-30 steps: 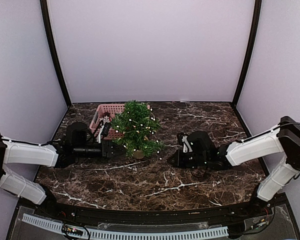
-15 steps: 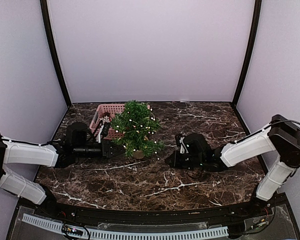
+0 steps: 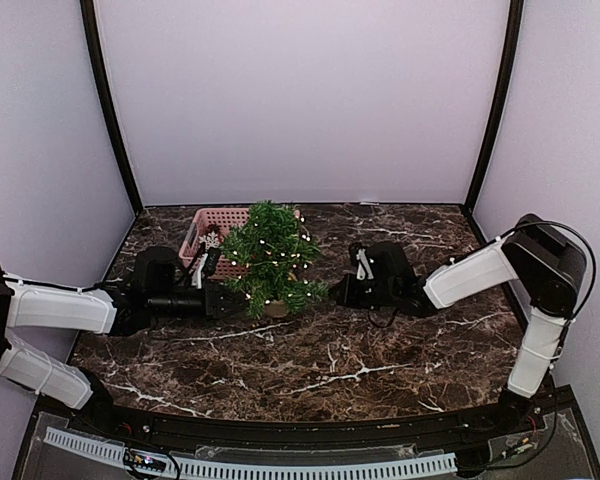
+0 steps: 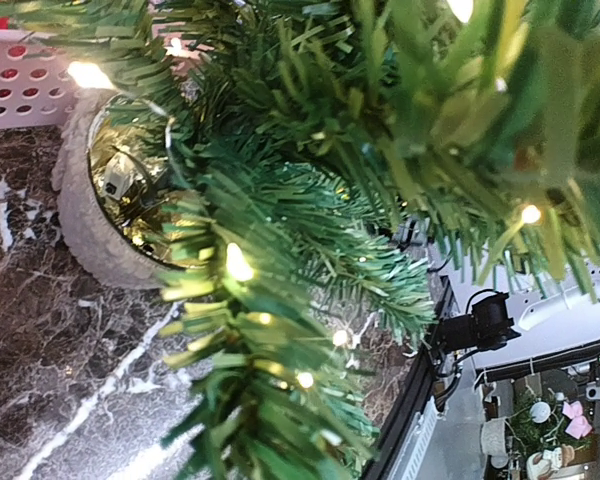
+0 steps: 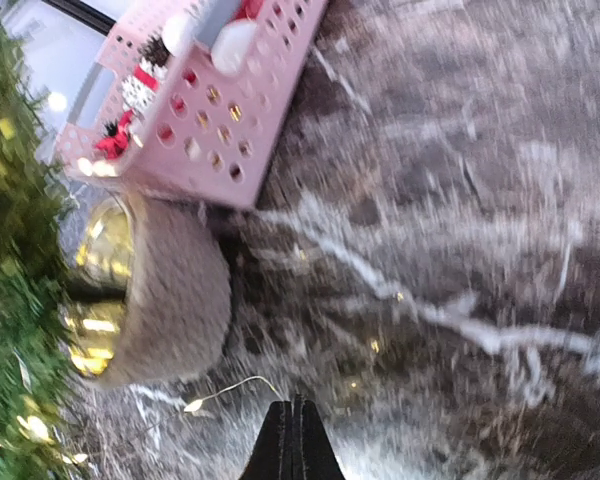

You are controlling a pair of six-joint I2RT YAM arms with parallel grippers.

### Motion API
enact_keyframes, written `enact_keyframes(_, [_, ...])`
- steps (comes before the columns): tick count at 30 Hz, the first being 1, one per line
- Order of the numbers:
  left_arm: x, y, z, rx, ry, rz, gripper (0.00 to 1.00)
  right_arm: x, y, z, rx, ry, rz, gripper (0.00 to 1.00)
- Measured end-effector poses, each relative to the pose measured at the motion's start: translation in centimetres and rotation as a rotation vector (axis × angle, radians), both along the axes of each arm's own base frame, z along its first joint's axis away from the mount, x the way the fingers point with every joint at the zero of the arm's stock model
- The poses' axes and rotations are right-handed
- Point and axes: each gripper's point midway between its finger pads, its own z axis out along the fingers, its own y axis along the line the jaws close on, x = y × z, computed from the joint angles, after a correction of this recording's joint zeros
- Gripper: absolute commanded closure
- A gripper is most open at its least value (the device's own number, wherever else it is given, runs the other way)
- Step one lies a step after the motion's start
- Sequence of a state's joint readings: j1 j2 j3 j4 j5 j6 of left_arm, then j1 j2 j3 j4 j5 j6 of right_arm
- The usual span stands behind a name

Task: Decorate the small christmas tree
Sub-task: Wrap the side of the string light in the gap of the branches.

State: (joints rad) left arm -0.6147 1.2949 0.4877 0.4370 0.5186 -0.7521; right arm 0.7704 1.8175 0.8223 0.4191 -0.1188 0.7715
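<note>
The small christmas tree (image 3: 270, 262) stands in its tan pot (image 3: 277, 308) in front of the pink basket (image 3: 205, 232), with a lit fairy-light string among its branches. My left gripper (image 3: 223, 300) sits low against the tree's left side. In the left wrist view the branches (image 4: 310, 230) fill the frame and hide the fingers, and the pot (image 4: 85, 235) shows beside them. My right gripper (image 3: 338, 293) is just right of the pot. In the right wrist view it (image 5: 292, 425) is shut on the thin light wire (image 5: 225, 388), which trails toward the pot (image 5: 175, 295).
The pink basket (image 5: 245, 120) holds red, white and pinecone ornaments and stands right behind the pot. Purple walls with black corner posts (image 3: 110, 110) enclose the dark marble table (image 3: 380, 350).
My right gripper has moved left and toward the back, close up to the tree's pot, with the wire in it. The left arm and tree have stayed in place.
</note>
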Motion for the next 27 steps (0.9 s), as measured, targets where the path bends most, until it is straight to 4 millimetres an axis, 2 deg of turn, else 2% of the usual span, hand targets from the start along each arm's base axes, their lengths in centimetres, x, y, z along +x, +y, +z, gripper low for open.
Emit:
enact_keyframes(5, [0.0, 0.3, -0.6, 0.029, 0.002, 0.006, 1.00, 2.6, 0.9, 3.1, -0.020, -0.101, 0.036, 1.00])
enact_keyframes(10, [0.2, 0.4, -0.6, 0.038, -0.005, 0.013, 1.00, 2.8, 1.0, 5.6, -0.042, -0.164, 0.074, 1.00])
enact_keyframes(15, [0.4, 0.3, -0.3, 0.039, -0.012, 0.012, 1.00, 1.6, 1.0, 8.1, -0.040, -0.196, 0.104, 1.00])
enact_keyframes(20, [0.8, -0.1, 0.7, 0.028, -0.034, 0.011, 1.00, -1.4, 2.7, 11.0, -0.012, -0.248, 0.166, 1.00])
enact_keyframes(24, [0.9, -0.1, 0.9, 0.033, -0.039, 0.008, 1.00, -3.2, 3.7, 11.9, -0.003, -0.268, 0.194, 1.00])
enact_keyframes(27, [0.8, 0.0, 0.5, 0.047, -0.033, 0.005, 1.00, -3.1, 3.4, 12.3, -0.010, -0.281, 0.173, 1.00])
